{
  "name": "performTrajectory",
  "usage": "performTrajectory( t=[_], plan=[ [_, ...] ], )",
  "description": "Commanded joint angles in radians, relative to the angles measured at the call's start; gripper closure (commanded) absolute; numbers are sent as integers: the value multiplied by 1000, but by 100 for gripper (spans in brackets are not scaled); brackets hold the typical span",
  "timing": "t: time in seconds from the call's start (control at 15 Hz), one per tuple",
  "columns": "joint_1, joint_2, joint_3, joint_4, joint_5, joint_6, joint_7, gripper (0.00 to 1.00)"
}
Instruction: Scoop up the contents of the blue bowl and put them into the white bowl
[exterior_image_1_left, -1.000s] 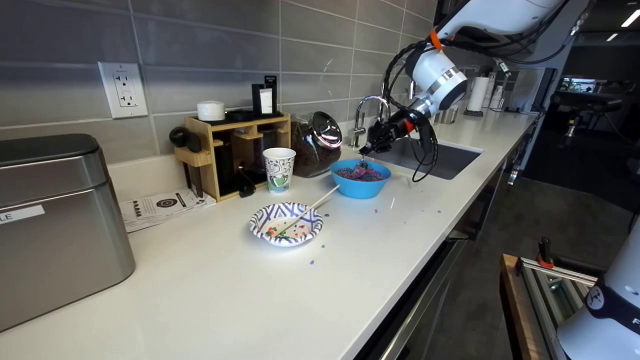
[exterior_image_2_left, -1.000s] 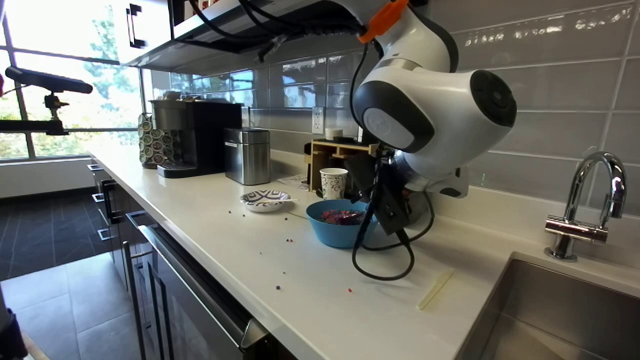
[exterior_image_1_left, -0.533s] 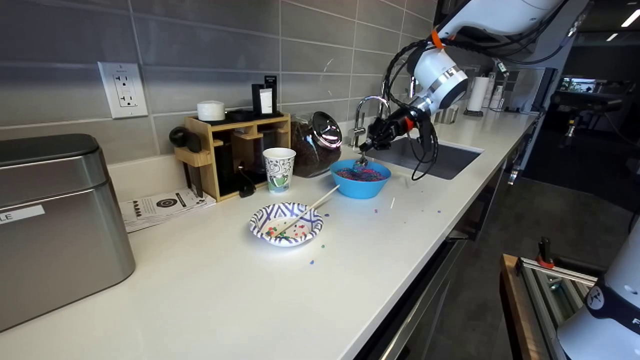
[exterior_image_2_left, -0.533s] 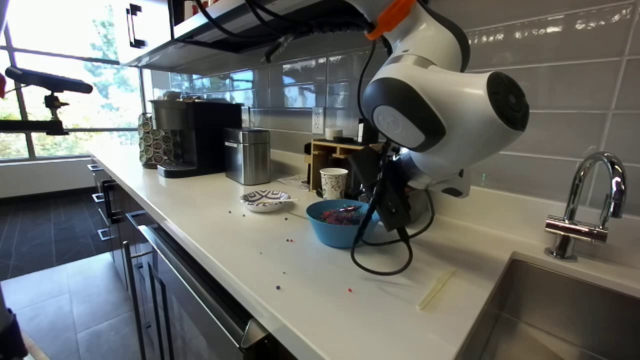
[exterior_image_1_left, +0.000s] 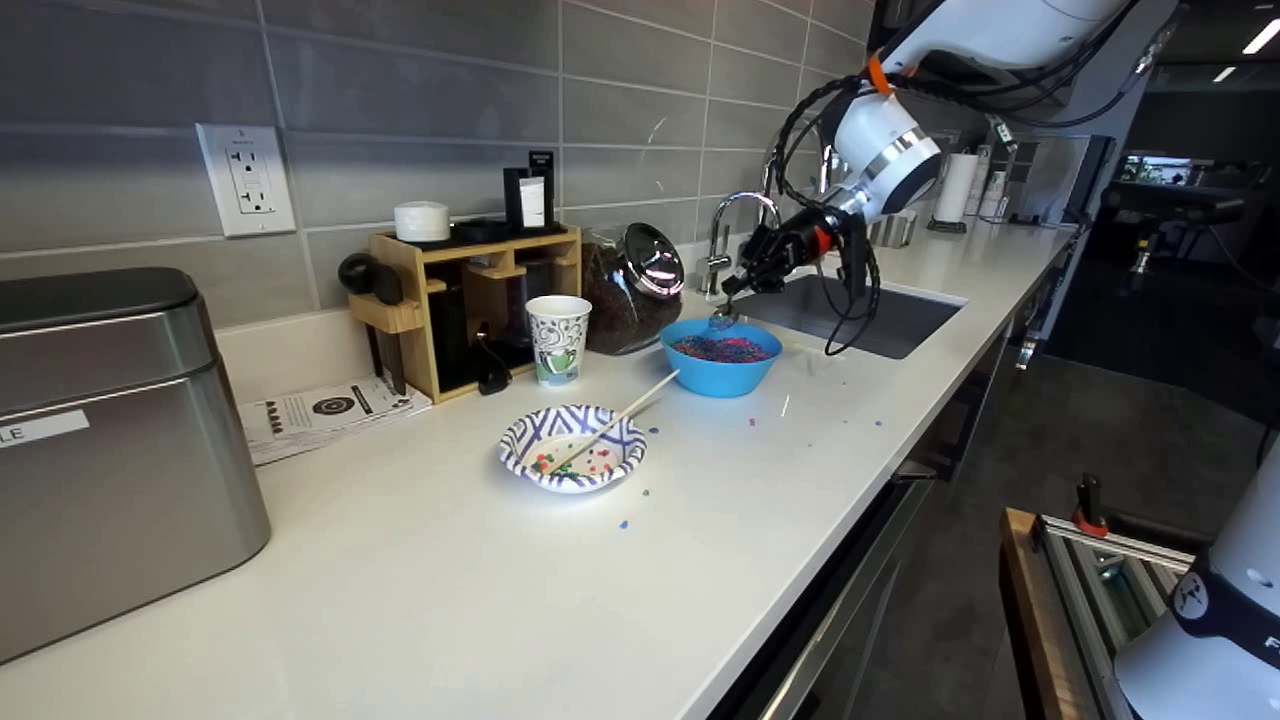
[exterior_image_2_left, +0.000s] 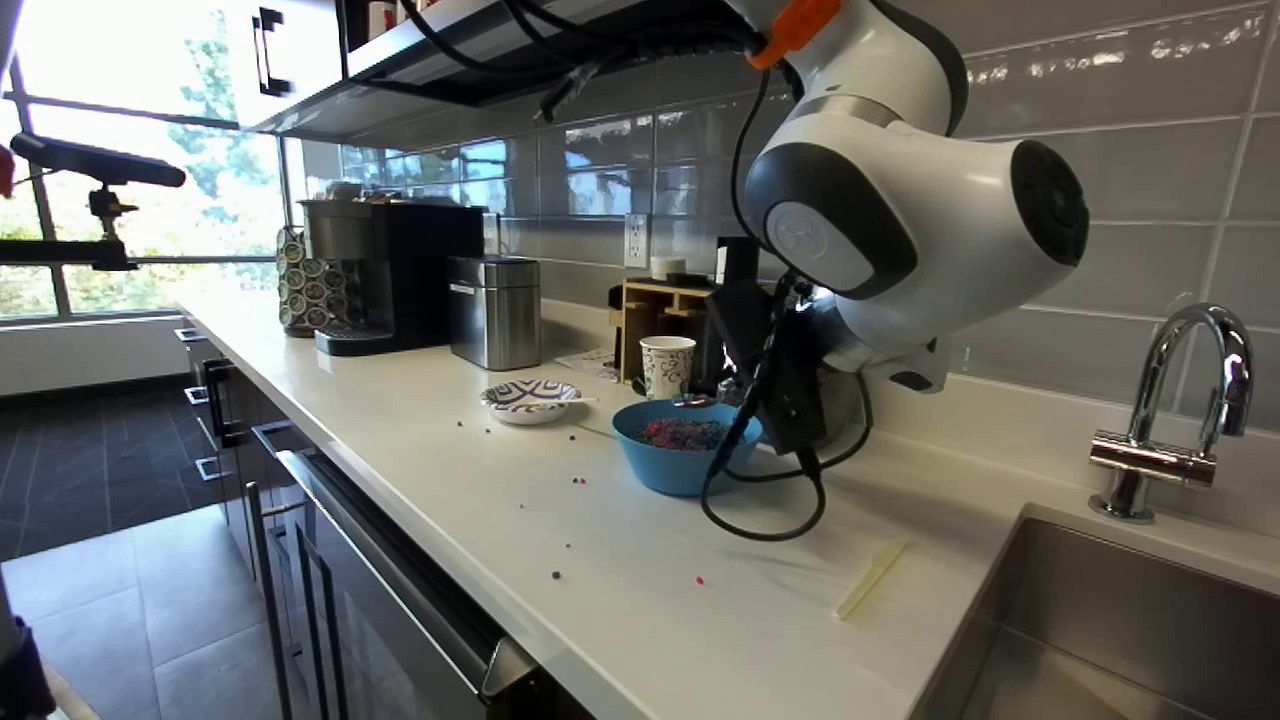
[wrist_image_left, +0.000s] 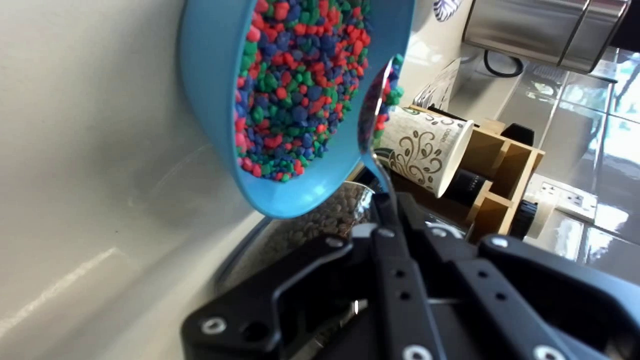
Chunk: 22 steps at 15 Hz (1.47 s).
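Observation:
My gripper (wrist_image_left: 395, 202) is shut on a metal spoon (wrist_image_left: 369, 117); it also shows in an exterior view (exterior_image_1_left: 737, 284). The spoon's bowl carries red, green and dark blue bits and is above the blue bowl (wrist_image_left: 212, 75), near its rim on the paper cup's side. The blue bowl also stands in both exterior views (exterior_image_1_left: 722, 380) (exterior_image_2_left: 668, 472). The contents (wrist_image_left: 300, 95), many small coloured bits, fill its lower part. The white bowl (exterior_image_1_left: 535, 432) with blue patterning stands apart from it, also in an exterior view (exterior_image_2_left: 530, 413). A few coloured bits and a pale stick (exterior_image_1_left: 620, 420) are in it.
A paper cup (exterior_image_1_left: 558, 340), a bean jar (exterior_image_1_left: 630, 290) and a wooden organizer (exterior_image_1_left: 480, 300) stand along the wall. The sink (exterior_image_2_left: 1130, 600) and faucet (exterior_image_2_left: 1150, 460) lie near the arm. A pale strip (exterior_image_2_left: 872, 580) and loose bits lie on the counter. A cable loop hangs from the gripper.
The spoon has risen out of the contents to about the blue bowl's rim. The gripper and arm have moved up and slightly back. The bowls have not moved.

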Motion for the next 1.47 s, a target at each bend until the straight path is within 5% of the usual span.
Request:
performTrajectory(
  t=[0.0, 0.73, 1.4],
  plan=[
    [0, -9, -7, 10, -5, -53, 41, 100],
    [37, -175, -14, -81, -47, -89, 132, 100],
    [114, -353, 10, -249, -15, 8, 144, 100]
  ],
)
